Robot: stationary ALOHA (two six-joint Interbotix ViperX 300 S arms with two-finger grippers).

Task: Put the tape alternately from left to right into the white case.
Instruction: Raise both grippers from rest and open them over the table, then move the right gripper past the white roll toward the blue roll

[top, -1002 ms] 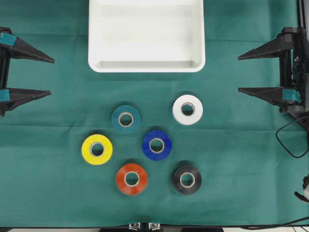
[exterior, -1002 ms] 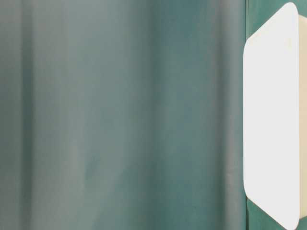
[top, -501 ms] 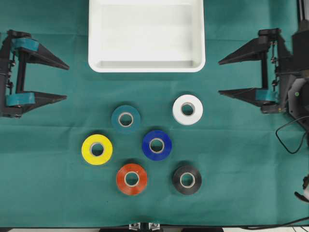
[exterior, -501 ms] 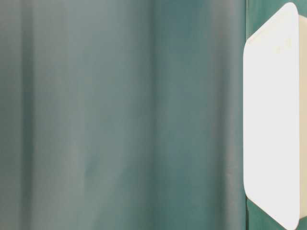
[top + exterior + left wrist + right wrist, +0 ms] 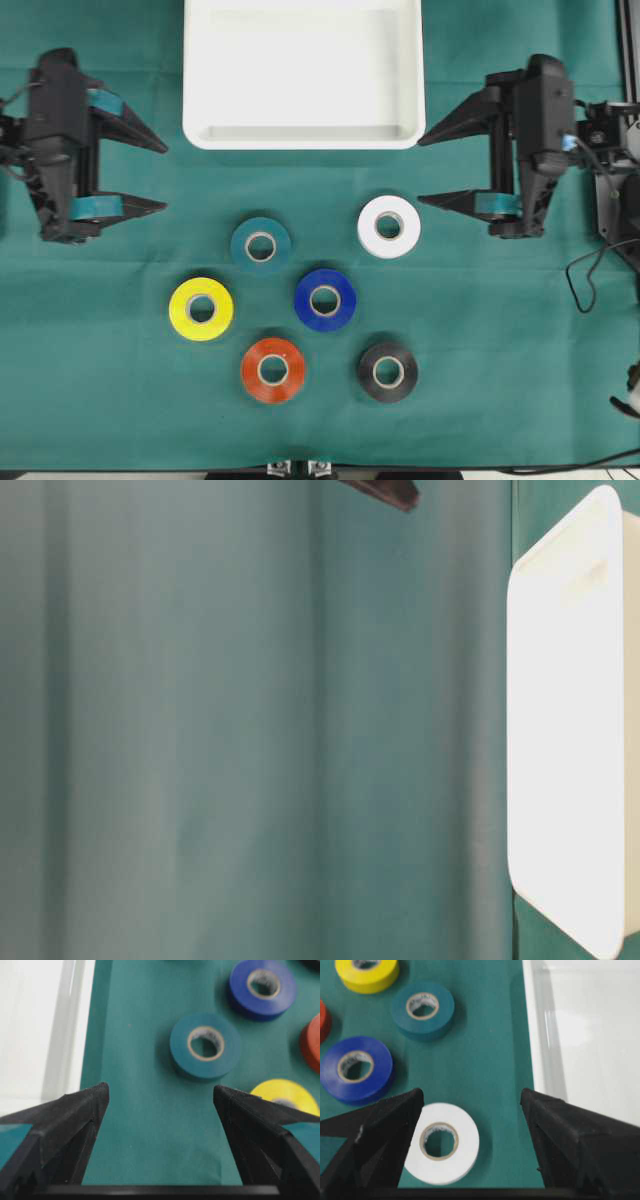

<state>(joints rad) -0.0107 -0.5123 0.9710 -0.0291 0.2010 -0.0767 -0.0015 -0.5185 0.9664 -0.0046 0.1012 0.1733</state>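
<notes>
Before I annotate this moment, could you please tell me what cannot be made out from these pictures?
- Table-level view: the tape rolls do not show; a blurred green cloth fills the frame, and the white case is cut off by the right edge.
- Table-level view: a dark tip at the top edge; which arm it belongs to is unclear.
- Left wrist view: the red-orange roll is cropped by the edge.
- Overhead view: the case's far rim is cut off.
</notes>
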